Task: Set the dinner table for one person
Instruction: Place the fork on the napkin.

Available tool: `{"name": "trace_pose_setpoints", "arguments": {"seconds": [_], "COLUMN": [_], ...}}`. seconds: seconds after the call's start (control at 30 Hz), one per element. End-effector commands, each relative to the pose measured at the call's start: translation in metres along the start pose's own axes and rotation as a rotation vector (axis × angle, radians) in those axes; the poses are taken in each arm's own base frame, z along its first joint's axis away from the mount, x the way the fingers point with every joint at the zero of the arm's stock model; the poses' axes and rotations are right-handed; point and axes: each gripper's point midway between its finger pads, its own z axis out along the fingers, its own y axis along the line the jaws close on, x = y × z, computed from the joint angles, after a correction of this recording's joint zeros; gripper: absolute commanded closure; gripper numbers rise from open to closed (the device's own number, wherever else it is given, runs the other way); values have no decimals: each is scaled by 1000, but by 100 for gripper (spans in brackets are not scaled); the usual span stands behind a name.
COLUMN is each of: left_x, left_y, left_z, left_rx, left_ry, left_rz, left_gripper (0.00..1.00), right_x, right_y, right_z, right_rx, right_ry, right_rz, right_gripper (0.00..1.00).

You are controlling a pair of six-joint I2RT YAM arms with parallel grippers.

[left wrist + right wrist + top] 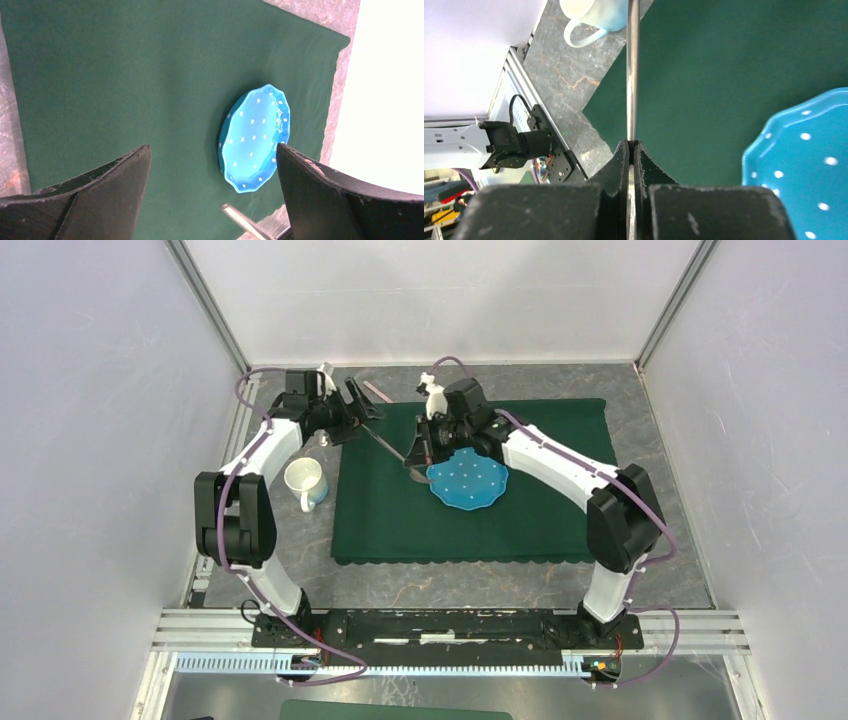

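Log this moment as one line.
left claw: open | right claw: shut on metal utensil | plate: on cloth | mug: beside cloth

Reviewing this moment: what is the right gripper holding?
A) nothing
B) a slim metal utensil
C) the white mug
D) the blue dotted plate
B: in the right wrist view the right gripper has its fingers shut on the slim metal utensil; neither the white mug nor the blue dotted plate is between them.
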Motion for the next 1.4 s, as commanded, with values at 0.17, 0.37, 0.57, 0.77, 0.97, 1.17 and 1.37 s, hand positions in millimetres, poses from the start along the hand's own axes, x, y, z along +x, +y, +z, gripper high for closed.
{"name": "trace_pose_setpoints", "arguments": {"seconds": [0.17,0.37,0.57,0.77,0.97,1.17,1.37], "left_x": [1,1,1,4,6,7,-1], "left_y": [-6,0,5,9,10,-2,-17], "left_z": [-29,-42,-52,-55,-53,-44,-39], "left_rx": [49,30,10,2,6,126,235], "left_ry": [-42,-53,-64,-63,-58,-40,-4], "left_rz": [62,61,61,58,54,140,313], "left_gripper": [0,0,0,0,0,0,0], "right_x": [13,34,39,44,60,44,15], "right_y": [15,-9,-35,-40,-31,-27,-22], "right_z": [42,60,76,92,102,87,54], "right_rx": [-10,42,134,182,145,171,186], "right_ry": [11,73,73,91,134,120,50], "right_rz": [-11,-21,-22,-62,-76,-117,-82], "right_gripper": [100,100,100,100,66,28,26]}}
